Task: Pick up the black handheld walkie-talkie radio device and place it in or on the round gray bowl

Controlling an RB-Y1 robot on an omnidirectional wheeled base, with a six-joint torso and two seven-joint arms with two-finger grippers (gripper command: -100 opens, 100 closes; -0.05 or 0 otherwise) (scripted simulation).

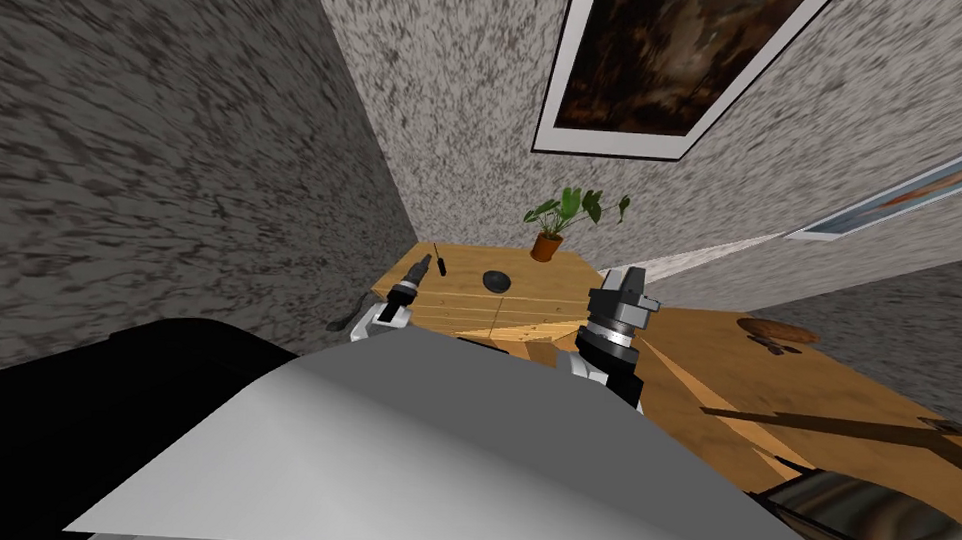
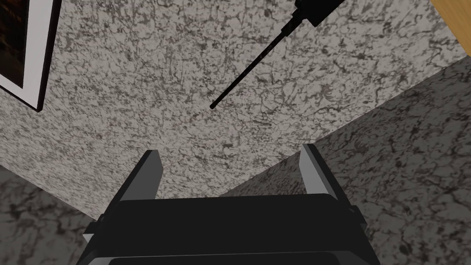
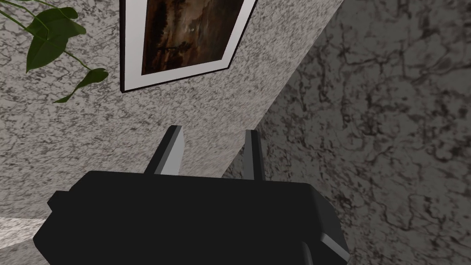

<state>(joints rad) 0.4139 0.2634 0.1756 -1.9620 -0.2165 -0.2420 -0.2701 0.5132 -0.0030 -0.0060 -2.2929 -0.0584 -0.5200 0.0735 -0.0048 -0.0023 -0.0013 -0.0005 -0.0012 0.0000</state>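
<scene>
The black walkie-talkie (image 1: 438, 260) lies on the far left part of the wooden table (image 1: 528, 304), close to the corner wall. Its thin antenna (image 2: 248, 69) and the end of its body (image 2: 317, 9) lie ahead of my left gripper (image 2: 232, 168), which is open and holds nothing. In the head view the left gripper (image 1: 419, 267) is just beside the radio. The round dark grey bowl (image 1: 496, 280) sits on the table a little to the right of the radio. My right gripper (image 1: 624, 284) is raised over the table's right end; its fingers (image 3: 171, 152) stand a narrow gap apart, nothing between them.
A potted plant (image 1: 547, 242) stands at the table's back edge behind the bowl. Speckled walls close in on the left and behind. A second wooden surface (image 1: 765, 392) with a brown dish (image 1: 777, 332) extends to the right.
</scene>
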